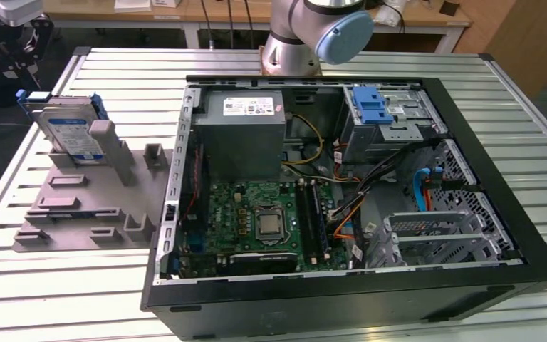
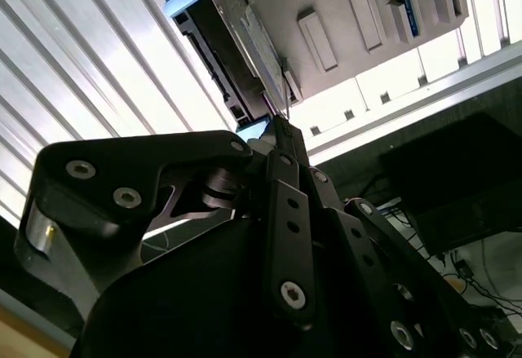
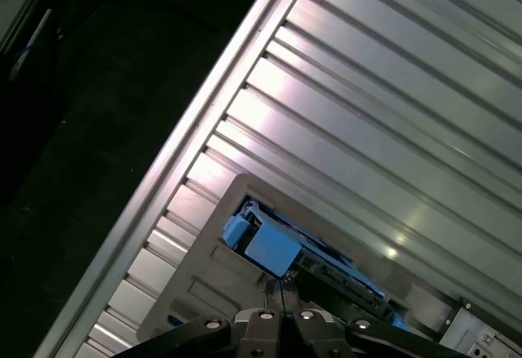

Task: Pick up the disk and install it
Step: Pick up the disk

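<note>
While the gripper (image 3: 276, 286) hangs with its fingers drawn together and nothing between them, the disk (image 1: 69, 132) lies just below it. It stands on edge in a grey holder (image 1: 93, 206) on the surface (image 1: 65, 299), with its long axis tilted upward and its blue end nearest the fingertips.

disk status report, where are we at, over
Gripper shut, empty, just above the disk. Disk standing on edge in grey holder, outside the open case. Nothing seen between gripper and disk.

Print on the disk (image 1: 72, 135) label seems unreadable.
</note>
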You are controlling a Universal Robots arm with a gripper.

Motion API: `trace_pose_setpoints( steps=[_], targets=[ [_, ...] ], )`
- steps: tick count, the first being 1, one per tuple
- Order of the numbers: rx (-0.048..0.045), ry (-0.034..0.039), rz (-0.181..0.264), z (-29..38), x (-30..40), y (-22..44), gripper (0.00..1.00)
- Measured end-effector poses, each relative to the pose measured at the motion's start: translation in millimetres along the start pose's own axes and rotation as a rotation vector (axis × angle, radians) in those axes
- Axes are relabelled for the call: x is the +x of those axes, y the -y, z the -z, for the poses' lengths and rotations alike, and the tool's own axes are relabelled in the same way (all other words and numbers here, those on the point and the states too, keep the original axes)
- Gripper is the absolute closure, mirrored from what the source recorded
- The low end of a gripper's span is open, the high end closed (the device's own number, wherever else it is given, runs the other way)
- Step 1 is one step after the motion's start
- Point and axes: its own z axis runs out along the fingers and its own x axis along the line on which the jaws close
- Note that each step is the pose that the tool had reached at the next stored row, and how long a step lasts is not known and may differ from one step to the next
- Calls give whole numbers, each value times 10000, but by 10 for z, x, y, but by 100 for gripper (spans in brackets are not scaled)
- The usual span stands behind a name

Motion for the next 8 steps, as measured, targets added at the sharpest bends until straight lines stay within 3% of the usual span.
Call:
trace_pose_setpoints(
  steps=[8],
  targets=[
    [-1, -5, 215, 0, 0, 0, 89]
  ],
)
